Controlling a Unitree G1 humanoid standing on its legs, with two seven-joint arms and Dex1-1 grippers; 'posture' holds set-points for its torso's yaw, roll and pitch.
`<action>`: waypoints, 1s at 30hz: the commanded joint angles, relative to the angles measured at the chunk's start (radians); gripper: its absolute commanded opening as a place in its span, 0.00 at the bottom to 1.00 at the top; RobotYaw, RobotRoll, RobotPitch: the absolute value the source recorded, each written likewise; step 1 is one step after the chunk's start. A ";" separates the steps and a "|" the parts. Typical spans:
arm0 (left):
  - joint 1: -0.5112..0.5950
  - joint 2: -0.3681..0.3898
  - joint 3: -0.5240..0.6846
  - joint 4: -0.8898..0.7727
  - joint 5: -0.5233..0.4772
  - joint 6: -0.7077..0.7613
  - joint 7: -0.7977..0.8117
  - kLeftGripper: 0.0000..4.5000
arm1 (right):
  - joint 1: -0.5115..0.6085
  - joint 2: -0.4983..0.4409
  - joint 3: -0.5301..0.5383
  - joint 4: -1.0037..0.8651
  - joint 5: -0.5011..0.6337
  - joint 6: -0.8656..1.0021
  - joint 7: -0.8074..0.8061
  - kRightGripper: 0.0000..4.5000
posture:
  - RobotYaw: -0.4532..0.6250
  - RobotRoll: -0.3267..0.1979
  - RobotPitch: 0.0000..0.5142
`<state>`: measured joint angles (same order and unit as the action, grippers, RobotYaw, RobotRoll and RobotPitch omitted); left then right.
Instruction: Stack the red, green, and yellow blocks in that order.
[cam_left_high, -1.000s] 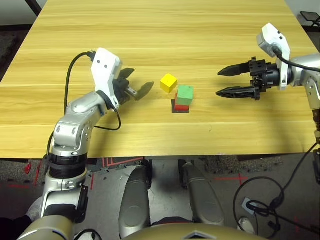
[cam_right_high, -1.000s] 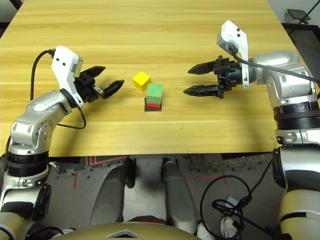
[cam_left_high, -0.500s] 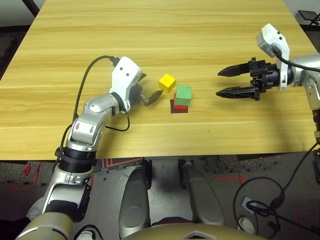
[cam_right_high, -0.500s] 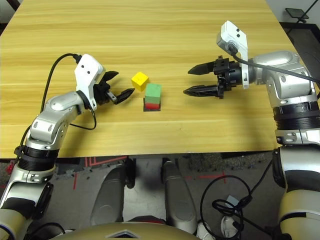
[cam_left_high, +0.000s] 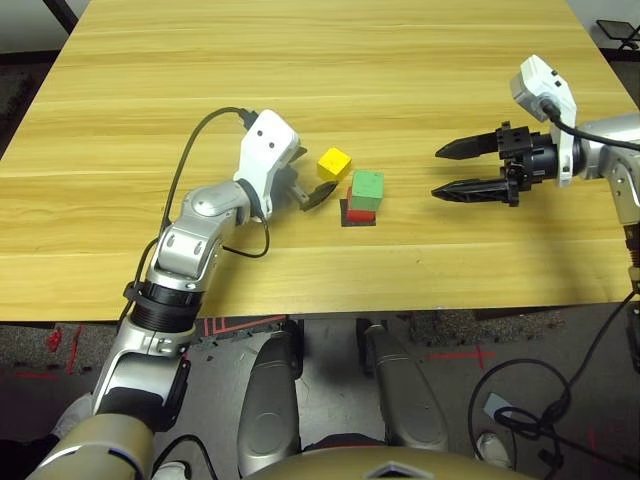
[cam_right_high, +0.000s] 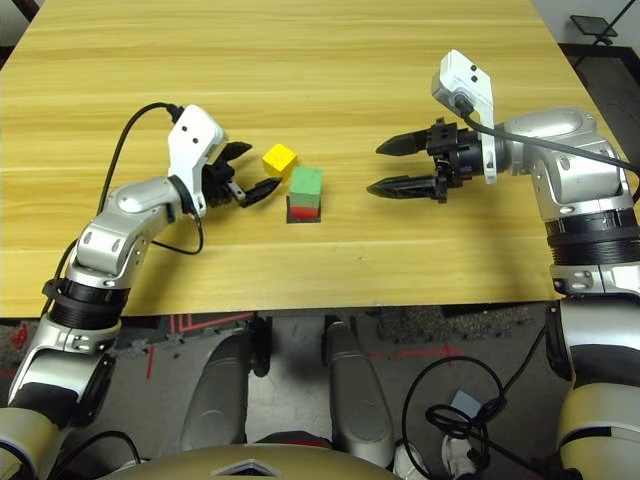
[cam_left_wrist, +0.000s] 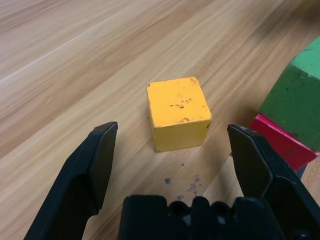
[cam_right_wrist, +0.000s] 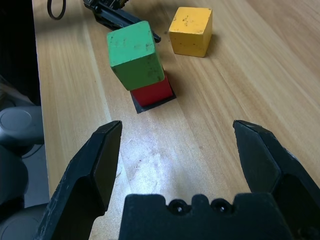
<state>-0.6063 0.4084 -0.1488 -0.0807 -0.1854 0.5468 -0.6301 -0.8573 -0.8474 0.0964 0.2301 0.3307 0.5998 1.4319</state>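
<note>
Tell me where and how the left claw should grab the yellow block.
Grip the yellow block across two opposite side faces, coming from the left, where the open left claw already faces it. It sits flat on the table, apart from the green block, which looks to leave both sides clear for the fingers.

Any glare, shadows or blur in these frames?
Right wrist view: bright glare patch on the table near the open right gripper. Left wrist view: yellow block sharp, green block at the edge soft. Head views: even light, small shadows beside the blocks.
</note>
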 joint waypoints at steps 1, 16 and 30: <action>-0.008 -0.023 -0.011 0.033 0.001 0.011 0.001 1.00 | 0.013 -0.016 -0.016 -0.029 0.013 0.010 -0.006 1.00 | 0.36 0.41 0.59; -0.036 -0.099 -0.002 0.163 0.021 -0.050 0.039 1.00 | 0.013 -0.022 -0.015 -0.040 0.020 0.022 -0.013 1.00 | 0.35 0.41 0.59; -0.039 -0.121 0.040 0.193 0.019 -0.073 0.071 0.43 | 0.015 -0.018 -0.015 -0.036 0.022 0.019 -0.022 1.00 | 0.35 0.41 0.59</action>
<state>-0.6435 0.2942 -0.1111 0.1008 -0.1644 0.4872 -0.5582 -0.8547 -0.8499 0.0962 0.2071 0.3461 0.6158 1.4141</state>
